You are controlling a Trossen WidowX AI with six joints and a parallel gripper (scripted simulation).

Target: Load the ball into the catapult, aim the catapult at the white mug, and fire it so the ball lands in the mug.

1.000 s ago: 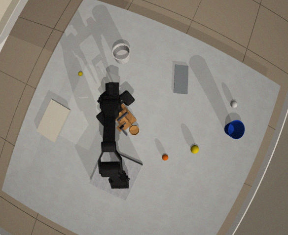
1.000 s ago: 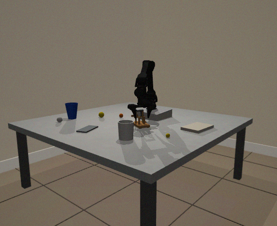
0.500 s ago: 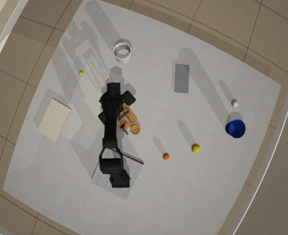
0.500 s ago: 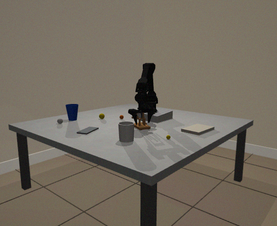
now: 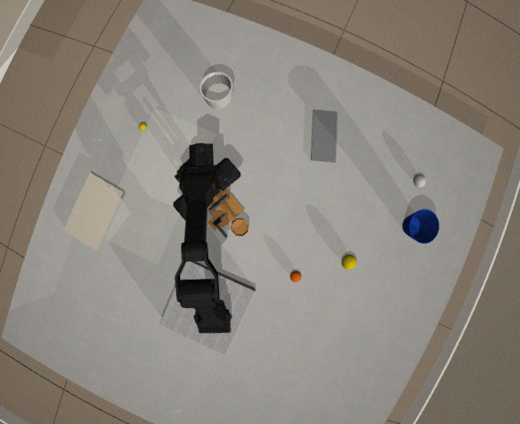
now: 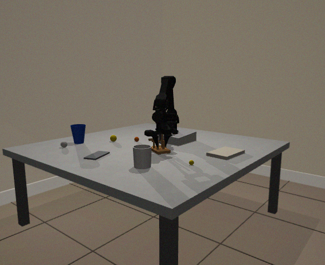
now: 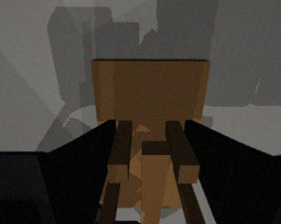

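Note:
The orange-brown wooden catapult (image 5: pixel 233 207) (image 6: pixel 161 151) (image 7: pixel 151 89) stands on the table under the arm. Its round cup (image 5: pixel 239 227) shows no ball in it. My gripper (image 6: pixel 161 146) (image 7: pixel 149 126) points down, shut on the catapult, one finger against the outside of each upright. The arm hides the fingers in the top view. The white mug (image 5: pixel 216 100) (image 6: pixel 142 157) stands upright beyond the catapult. An orange ball (image 5: pixel 295 276) (image 6: pixel 136 139), a larger yellow ball (image 5: pixel 349 262) (image 6: pixel 113 138), a small yellow ball (image 5: pixel 142 126) (image 6: pixel 191 162) and a white ball (image 5: pixel 418 180) (image 6: pixel 63 144) lie apart on the table.
A blue cup (image 5: pixel 420 226) (image 6: pixel 78 133) stands near the white ball. A flat grey block (image 5: pixel 323 135) (image 6: pixel 97 155) lies right of the mug in the top view. A cream block (image 5: pixel 94 211) (image 6: pixel 225 152) lies left of the arm. A grey slab (image 5: pixel 239 314) (image 6: pixel 182 139) is under the arm's base.

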